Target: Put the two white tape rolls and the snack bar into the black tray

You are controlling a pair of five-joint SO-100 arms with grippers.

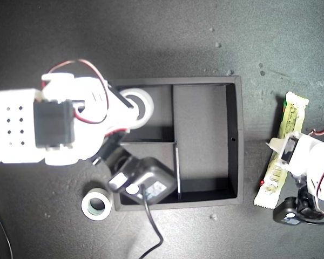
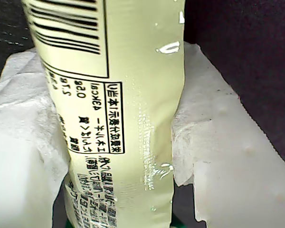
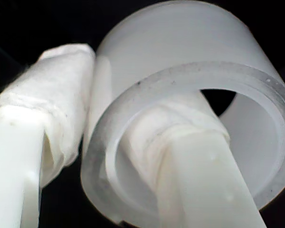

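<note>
The black tray (image 1: 236, 140) sits mid-table. My second gripper (image 1: 130, 110) is over its small compartment at the exterior view's upper left, shut on the wall of the wide plain white tape roll (image 1: 142, 104). In the second wrist view one finger (image 3: 190, 156) is inside the ring (image 3: 180, 42) and the other finger (image 3: 52, 95) is outside. The smaller roll (image 1: 99, 205), with a grey-green core, lies on the table outside the tray's lower-left corner in the exterior view. At that view's right, my first gripper (image 1: 285, 156) is shut across the snack bar (image 1: 291, 116). Padded fingers (image 2: 204, 137) press both sides of its pale wrapper (image 2: 128, 118).
The second arm's black camera block (image 1: 143, 183) hangs over the tray's other small compartment, and its cable (image 1: 151, 226) trails toward the exterior view's bottom edge. The first arm's camera (image 1: 289, 213) sits below the snack bar. The long compartment (image 1: 200, 135) holds nothing. The table is dark.
</note>
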